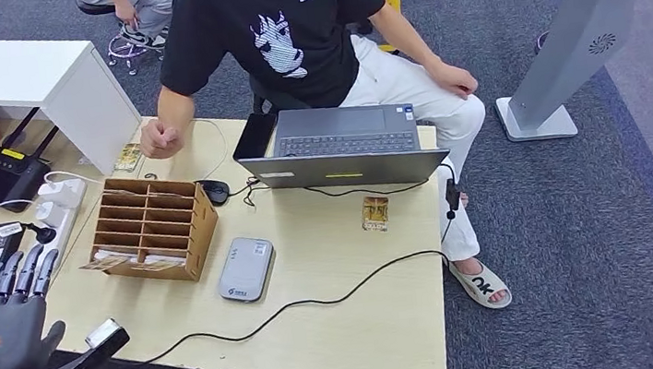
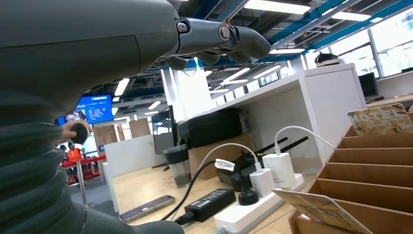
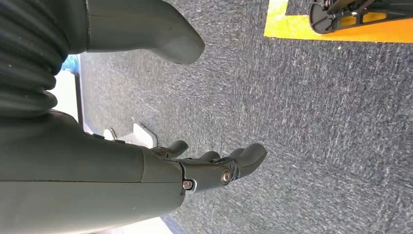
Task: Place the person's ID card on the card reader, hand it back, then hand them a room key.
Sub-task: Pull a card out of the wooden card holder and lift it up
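Grey left hand (image 1: 5, 309) at lower left of head view, fingers spread, holding nothing. Cardboard organiser (image 1: 153, 226) left of centre, room-key cards (image 1: 109, 261) poking from lower slots. Silver card reader (image 1: 246, 268) centre, flat on desk (image 1: 367, 328). ID card (image 1: 375, 213) right of centre, before laptop (image 1: 342, 150), near person (image 1: 287, 31). Card likely light, thin, stiff, slick; judged best pinched by edge. Left wrist view adds card faces close up (image 2: 324, 209). Right wrist view: right hand (image 3: 214, 168) loosely open over carpet (image 3: 316, 122), empty.

card reader (image 1: 246, 269) — right of organizer (image 1: 152, 227)
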Motion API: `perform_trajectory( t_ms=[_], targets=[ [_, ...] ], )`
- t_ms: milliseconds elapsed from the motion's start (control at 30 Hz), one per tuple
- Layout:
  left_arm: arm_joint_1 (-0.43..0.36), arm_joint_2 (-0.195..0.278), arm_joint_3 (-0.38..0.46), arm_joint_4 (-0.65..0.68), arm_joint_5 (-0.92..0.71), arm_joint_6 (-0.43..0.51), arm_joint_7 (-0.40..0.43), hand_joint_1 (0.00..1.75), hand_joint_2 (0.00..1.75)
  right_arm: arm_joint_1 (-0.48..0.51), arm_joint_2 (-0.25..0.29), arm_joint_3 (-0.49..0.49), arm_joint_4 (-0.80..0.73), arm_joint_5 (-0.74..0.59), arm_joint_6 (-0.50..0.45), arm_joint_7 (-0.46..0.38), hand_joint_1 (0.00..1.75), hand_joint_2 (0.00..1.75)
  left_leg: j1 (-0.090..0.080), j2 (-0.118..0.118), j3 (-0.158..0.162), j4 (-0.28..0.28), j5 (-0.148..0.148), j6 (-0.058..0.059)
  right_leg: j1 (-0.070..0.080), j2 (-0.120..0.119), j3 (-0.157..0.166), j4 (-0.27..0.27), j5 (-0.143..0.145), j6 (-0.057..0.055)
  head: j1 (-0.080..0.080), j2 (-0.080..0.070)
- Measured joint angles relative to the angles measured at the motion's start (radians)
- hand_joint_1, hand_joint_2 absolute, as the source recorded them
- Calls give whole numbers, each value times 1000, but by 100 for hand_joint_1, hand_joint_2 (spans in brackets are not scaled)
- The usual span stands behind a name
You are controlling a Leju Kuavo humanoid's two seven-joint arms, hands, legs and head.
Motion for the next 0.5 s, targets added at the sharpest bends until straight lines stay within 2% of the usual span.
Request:
perform_trajectory(
  t_ms=[267,500],
  targets=[
    [-91,-28,-31,156,62,67,-94,0,175,-4,0,1,0,31,4,-11,0,175,0,0,0,0,0,0,0,0,0,0,1,0,0,0],
    [-177,-70,-66,273,118,74,-140,0,175,-9,0,2,0,55,13,-11,0,175,0,0,0,0,0,0,0,0,0,0,1,0,0,0]
  ],
)
